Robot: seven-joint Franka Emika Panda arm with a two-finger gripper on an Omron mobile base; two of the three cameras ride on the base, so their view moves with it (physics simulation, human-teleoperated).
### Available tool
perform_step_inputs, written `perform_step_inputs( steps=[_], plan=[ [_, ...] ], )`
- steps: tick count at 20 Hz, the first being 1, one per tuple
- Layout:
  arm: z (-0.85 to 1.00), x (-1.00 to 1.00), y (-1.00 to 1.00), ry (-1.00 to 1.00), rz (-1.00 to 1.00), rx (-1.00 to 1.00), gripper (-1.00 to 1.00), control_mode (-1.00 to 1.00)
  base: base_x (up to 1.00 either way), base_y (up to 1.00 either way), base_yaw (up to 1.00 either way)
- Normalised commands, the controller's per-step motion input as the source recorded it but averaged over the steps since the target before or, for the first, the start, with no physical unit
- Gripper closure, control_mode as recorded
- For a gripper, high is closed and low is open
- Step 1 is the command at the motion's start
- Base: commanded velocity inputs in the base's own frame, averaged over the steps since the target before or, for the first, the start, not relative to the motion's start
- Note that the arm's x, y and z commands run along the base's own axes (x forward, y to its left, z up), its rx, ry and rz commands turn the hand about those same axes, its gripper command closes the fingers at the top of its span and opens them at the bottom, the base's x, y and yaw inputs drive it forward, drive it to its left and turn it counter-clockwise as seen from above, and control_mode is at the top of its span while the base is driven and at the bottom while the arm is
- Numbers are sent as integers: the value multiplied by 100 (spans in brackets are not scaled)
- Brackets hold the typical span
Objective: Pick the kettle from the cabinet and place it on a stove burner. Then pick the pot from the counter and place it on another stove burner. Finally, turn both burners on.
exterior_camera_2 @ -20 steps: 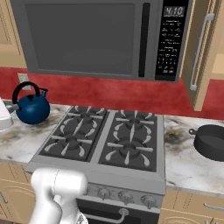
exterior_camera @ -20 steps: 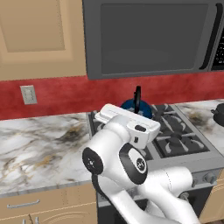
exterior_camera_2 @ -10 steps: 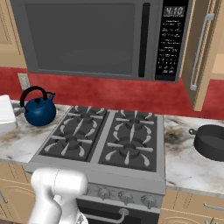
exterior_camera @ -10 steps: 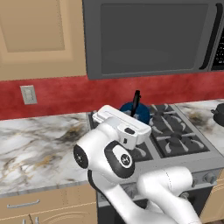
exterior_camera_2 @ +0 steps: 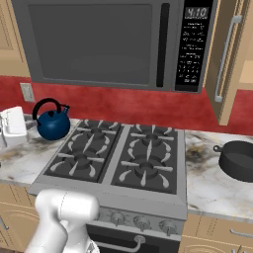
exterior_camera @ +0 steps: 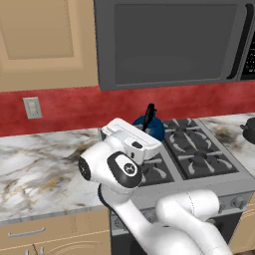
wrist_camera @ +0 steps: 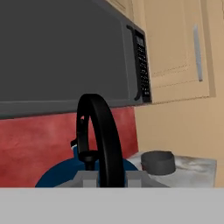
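The robot's jaws [wrist_camera: 104, 181] are drawn in narrow on the black arched handle of the small round glossy blue kettle [exterior_camera_2: 52, 124], gripping it; in the hand view that handle rises straight up in front of the lens with the blue body low behind it. From the right base view the kettle sits at the far left corner of the grey steel range [exterior_camera_2: 148, 195], by the edge of the rear left burner with its black star-shaped iron grate [exterior_camera_2: 100, 134], whether touching it or held just above I cannot tell. The white hand block [exterior_camera_2: 14, 126] is just beside it on the left. From the left base view the white hand block [exterior_camera: 112, 169] blocks most of the kettle, leaving only the handle top and a slice of blue showing.

Around it, the other three grates lie bare. Overhead hangs a dark grey microwave [exterior_camera_2: 113, 44] with a lit clock, against a red backsplash. To the right, on the white-grey veined marble surface [exterior_camera_2: 212, 185], stands the squat dark grey-black pot with loop handles [exterior_camera_2: 238, 159], well apart from the kettle. Above it a light tan cabinet door with a long silver bar handle [exterior_camera_2: 223, 58] stands ajar
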Motion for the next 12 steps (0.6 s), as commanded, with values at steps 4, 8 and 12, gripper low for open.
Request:
perform_step_inputs(
  steps=[4, 8, 12],
  plan=[
    [-25, 40, 4, 0, -6, 0, 100, -100, 0, 0, 0],
    [-23, 42, 2, 0, -6, 0, 100, -100, 0, 0, 0],
    [-17, 45, 0, 0, -7, 0, 100, -100, 0, 0, 0]
  ],
)
